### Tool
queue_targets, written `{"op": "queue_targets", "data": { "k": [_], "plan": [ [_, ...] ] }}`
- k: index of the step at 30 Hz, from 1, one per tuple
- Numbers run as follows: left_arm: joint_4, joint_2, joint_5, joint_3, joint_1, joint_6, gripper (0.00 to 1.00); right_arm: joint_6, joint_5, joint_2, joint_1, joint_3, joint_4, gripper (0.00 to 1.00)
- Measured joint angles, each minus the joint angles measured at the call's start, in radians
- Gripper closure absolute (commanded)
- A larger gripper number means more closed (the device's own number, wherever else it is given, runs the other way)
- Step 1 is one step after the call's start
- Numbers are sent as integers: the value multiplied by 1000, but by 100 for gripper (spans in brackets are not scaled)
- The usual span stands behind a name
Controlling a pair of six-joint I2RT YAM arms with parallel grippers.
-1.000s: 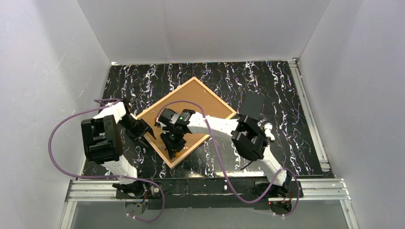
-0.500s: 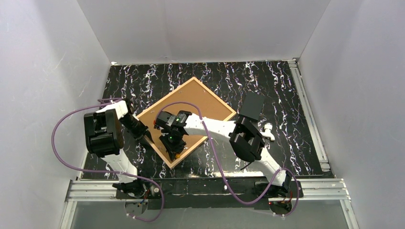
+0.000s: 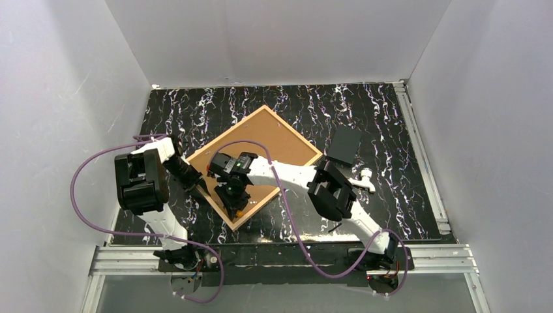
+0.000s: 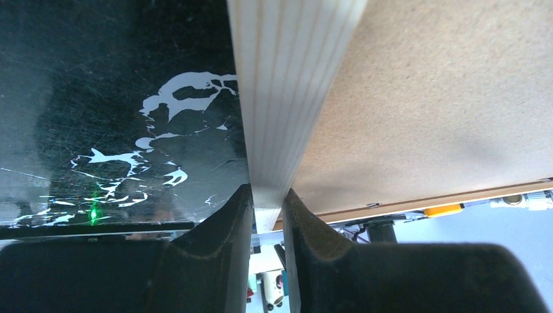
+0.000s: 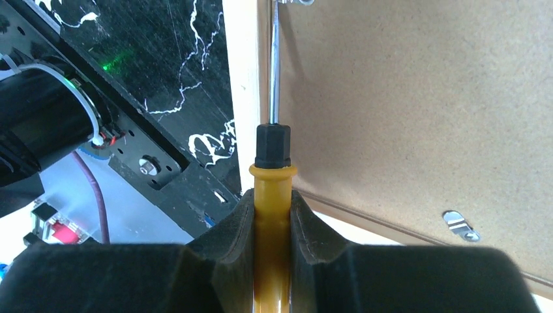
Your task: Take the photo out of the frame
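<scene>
On the black, white-veined marble-patterned desk, the large rectangular frame of thin light-orange wood strips lies face down, turned like a diamond, left of the middle. It has not shifted in the past second. The photo sits inside it, showing only its brown board backing, so it is not yet out. The right arm has edged toward the desk's left edge. Its right gripper, fingers clenched on the yellow-handled screwdriver, now hangs nearer the frame's near corner. The steel shaft runs along the seam between wood strip and backing, and its tip meets a bit of metal cropped at the wrist view's top. This looks like work on the retaining tabs. The left gripper stays pinched on the frame's left strip, steadying it. A small black rectangle lies apart toward the right edge. Several small silver metal clips still overlap the backing and will likely block lifting.
</scene>
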Motion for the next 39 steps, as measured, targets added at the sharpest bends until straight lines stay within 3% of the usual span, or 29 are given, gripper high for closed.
{"op": "queue_targets", "data": {
  "k": [19,24,32,35,39],
  "plan": [
    [0,0,1,0,0,1,100,54,185,65,-4,116,17,99],
    [0,0,1,0,0,2,82,23,180,-3,-13,56,68,99],
    [22,-31,22,-6,0,11,59,9,283,-495,-24,-301,171,99],
    [40,-77,39,-19,0,11,55,39,357,-726,-44,-576,248,99],
    [56,-131,59,-31,-5,11,52,121,433,-901,-70,-935,324,99]
  ]
}}
